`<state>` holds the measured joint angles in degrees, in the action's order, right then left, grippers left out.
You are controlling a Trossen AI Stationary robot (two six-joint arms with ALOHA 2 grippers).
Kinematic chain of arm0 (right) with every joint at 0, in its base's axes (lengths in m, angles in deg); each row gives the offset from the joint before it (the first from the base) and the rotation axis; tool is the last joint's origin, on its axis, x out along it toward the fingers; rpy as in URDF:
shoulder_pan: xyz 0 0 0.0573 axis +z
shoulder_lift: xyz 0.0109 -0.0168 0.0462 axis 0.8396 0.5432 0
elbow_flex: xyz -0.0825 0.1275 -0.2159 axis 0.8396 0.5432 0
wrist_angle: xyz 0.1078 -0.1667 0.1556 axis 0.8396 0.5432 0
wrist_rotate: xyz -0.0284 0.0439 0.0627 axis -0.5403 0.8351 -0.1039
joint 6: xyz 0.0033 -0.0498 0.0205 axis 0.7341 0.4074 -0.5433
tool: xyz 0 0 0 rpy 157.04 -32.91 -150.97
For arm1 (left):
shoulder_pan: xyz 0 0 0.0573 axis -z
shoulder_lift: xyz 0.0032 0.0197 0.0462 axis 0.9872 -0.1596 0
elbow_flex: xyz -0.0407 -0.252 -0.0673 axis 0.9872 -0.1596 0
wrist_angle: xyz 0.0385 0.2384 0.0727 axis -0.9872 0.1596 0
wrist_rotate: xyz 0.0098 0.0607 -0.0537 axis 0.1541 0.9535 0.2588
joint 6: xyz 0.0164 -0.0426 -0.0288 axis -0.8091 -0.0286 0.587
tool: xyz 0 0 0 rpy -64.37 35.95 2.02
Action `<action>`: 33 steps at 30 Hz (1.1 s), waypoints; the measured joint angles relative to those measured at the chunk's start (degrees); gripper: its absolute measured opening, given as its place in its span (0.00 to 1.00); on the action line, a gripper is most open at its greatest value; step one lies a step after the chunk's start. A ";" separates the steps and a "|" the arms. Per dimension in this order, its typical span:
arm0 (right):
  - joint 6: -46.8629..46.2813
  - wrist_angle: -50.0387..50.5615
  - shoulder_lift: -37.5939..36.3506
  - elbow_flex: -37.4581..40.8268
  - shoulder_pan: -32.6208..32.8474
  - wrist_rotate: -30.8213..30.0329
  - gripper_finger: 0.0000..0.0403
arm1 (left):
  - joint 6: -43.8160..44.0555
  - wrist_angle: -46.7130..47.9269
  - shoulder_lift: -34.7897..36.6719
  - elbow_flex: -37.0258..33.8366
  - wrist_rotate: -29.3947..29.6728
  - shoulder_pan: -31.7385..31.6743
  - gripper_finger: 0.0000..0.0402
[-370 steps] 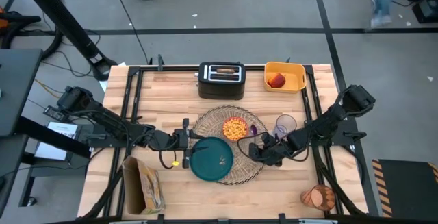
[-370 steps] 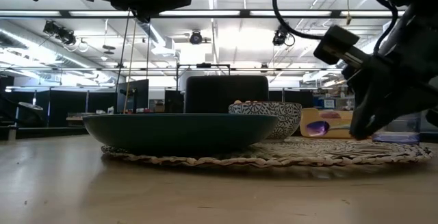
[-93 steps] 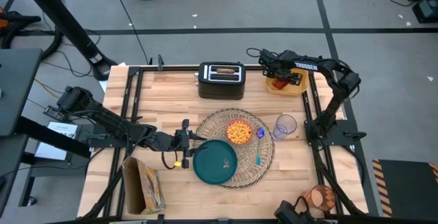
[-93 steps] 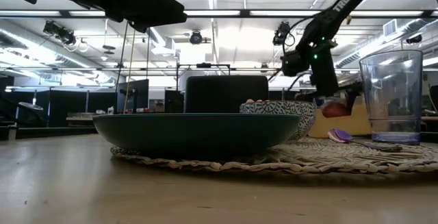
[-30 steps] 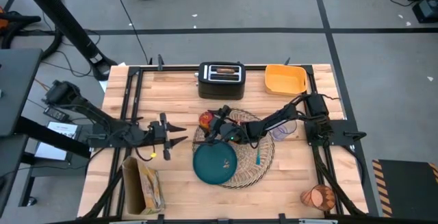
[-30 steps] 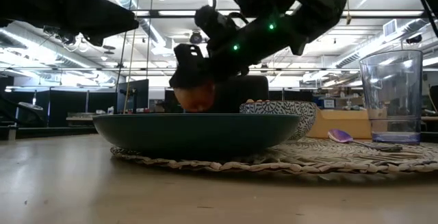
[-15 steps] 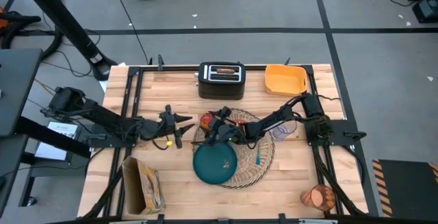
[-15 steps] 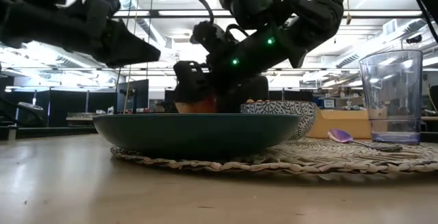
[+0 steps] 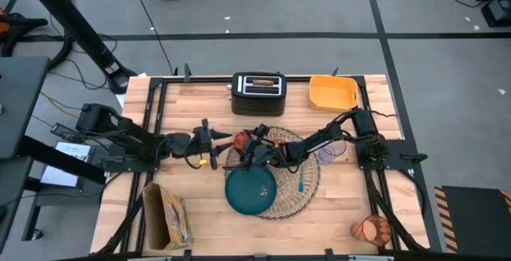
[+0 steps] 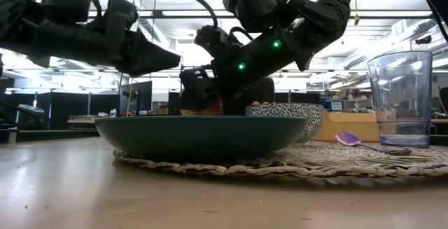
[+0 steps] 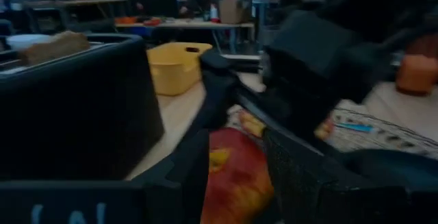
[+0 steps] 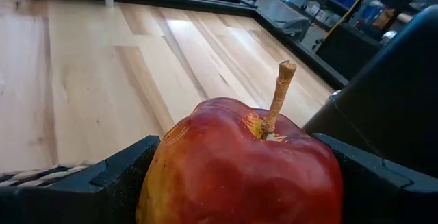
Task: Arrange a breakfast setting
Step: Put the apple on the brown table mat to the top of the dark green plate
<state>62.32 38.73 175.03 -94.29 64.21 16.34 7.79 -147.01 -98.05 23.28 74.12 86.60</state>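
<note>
A red and yellow apple [image 9: 240, 139], stem up, is at the far left edge of the round woven placemat [image 9: 307, 199]. My right gripper [image 9: 247, 144] reaches in from the table's right and is shut on it. My left gripper [image 9: 224, 141] is level and open, coming from the left; in its wrist view its fingers [image 11: 194, 176] stand on either side of the apple [image 11: 233, 176]. The teal plate [image 9: 250, 189], patterned bowl [image 10: 276, 120] and blue spoon [image 9: 301, 183] are on the mat. A toast slice [image 9: 258, 83] sticks up out of the toaster. My right gripper pinches the apple's two sides [image 12: 171, 176] between its fingers [image 12: 123, 172], coming from the table's right and slanting slightly down. The apple sits upright, stem [image 12: 277, 94] up; the plate hides whether it rests on the mat. My left gripper: I cannot tell whether its fingers touch the apple.
The black toaster [image 9: 258, 95] and the yellow bin [image 9: 332, 91] stand along the far edge. A clear glass [image 9: 331, 148] stands at the mat's right, under my right arm. A brown bag [image 9: 168, 217] lies near left, and an orange-brown cup [image 9: 370, 231] near right.
My left gripper has swung toward the table's right and far side and come lower, up to the apple, staying open. My right gripper has kept the apple at the mat's far left edge.
</note>
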 joint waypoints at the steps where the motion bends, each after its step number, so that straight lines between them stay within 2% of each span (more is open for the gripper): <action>1: 0.07 -0.06 0.00 -0.02 0.00 -0.06 0.88 | -0.14 -1.13 -0.84 0.00 -0.05 -0.73 0.37; 4: 0.16 -0.02 0.00 0.00 -0.02 -0.05 0.88 | -0.22 -4.90 -3.40 0.39 -2.74 -3.05 0.37; 8: 0.76 -1.14 0.00 0.00 0.06 -0.10 0.88 | 1.48 -4.89 -7.15 3.02 -5.86 -5.54 0.37; 13: 2.15 -2.62 0.00 -0.02 0.79 -1.33 0.88 | 4.75 -5.03 -11.27 6.13 -6.78 -7.10 0.37; 19: 2.34 -2.64 0.00 -0.01 0.95 -2.92 0.88 | 8.21 -4.89 -12.33 6.73 -6.96 -7.27 0.35; 24: 2.35 -2.63 0.00 -0.02 1.01 -3.32 0.88 | 9.08 -4.85 -12.33 6.72 -6.94 -7.23 0.25; 29: 2.35 -2.60 0.00 -0.02 1.01 -3.33 0.88 | 7.34 -4.51 -12.33 6.71 -6.97 -6.90 0.06; 33: 2.29 -2.44 0.00 0.00 0.98 -3.31 0.91 | 7.06 -4.49 -12.33 6.71 -7.19 -6.79 0.05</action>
<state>64.61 36.29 175.03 -94.29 65.20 13.03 14.84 -151.50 -110.38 29.99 66.93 79.80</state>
